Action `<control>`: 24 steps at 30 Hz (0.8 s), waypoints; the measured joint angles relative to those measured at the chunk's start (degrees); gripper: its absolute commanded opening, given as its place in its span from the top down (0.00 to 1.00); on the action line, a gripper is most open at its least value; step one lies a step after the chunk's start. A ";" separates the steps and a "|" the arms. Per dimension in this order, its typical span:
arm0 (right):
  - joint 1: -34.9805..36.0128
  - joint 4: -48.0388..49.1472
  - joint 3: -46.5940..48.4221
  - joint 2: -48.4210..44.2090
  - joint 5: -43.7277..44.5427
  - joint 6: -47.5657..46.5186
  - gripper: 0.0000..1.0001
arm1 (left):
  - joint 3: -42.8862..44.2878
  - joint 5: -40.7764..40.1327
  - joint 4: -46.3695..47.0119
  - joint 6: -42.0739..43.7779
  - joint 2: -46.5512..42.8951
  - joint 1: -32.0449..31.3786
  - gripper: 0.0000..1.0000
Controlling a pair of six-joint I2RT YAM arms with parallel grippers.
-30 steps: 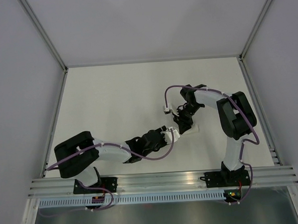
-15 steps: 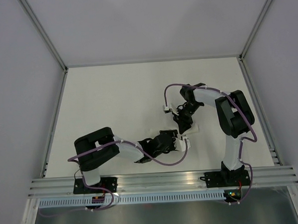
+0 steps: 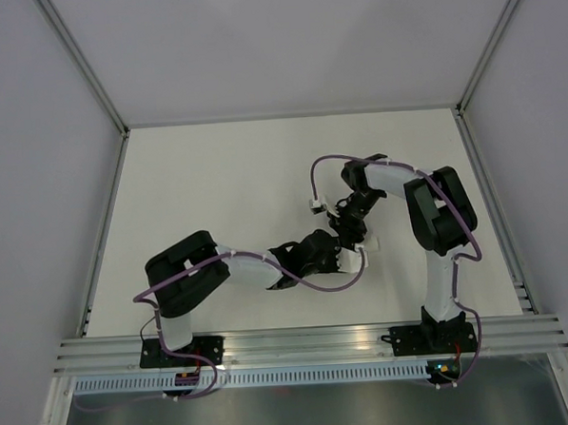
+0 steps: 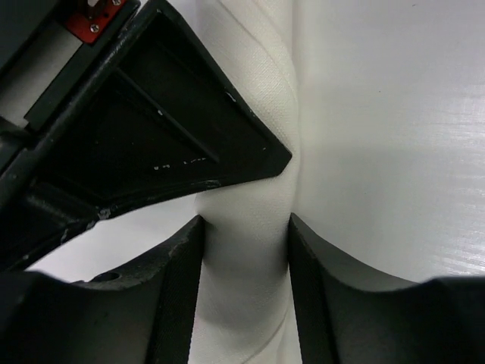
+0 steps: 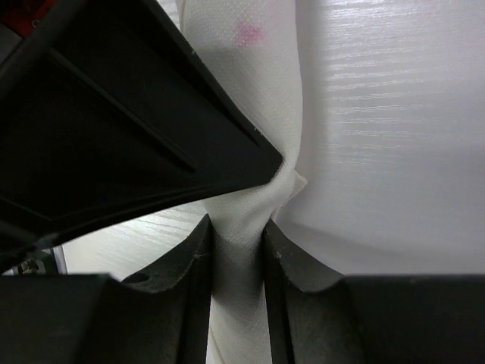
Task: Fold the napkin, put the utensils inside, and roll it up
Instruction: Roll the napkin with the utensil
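The napkin is rolled into a slim white cylinder, lying right of the table's middle, mostly hidden under both grippers in the top view. My left gripper is closing on the roll; its fingers press both sides. My right gripper is shut on the same roll from the far side, pinching it narrow. Each wrist view shows the other gripper's black body close above. A faint pink mark shows on the cloth. The knife is hidden.
The white table has grey walls on three sides and a metal rail at the near edge. A purple cable loops off the right arm above the grippers.
My left arm has reached further right and forward, bringing its gripper onto the roll beside the right gripper. The right gripper has stayed in place.
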 measured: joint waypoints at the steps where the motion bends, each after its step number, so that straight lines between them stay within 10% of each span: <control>1: 0.00 -0.55 0.37 0.33 -0.04 -0.11 0.68 | 1.05 0.74 -1.75 0.00 0.28 0.26 0.51; 12: -1.55 -3.96 2.47 1.38 -2.43 2.43 0.19 | 8.26 6.62 -14.19 -0.46 2.03 2.01 0.63; 24: -8.46 10.56 4.96 -0.68 -0.46 17.51 0.15 | 13.55 10.38 -17.07 -9.25 4.81 4.52 0.63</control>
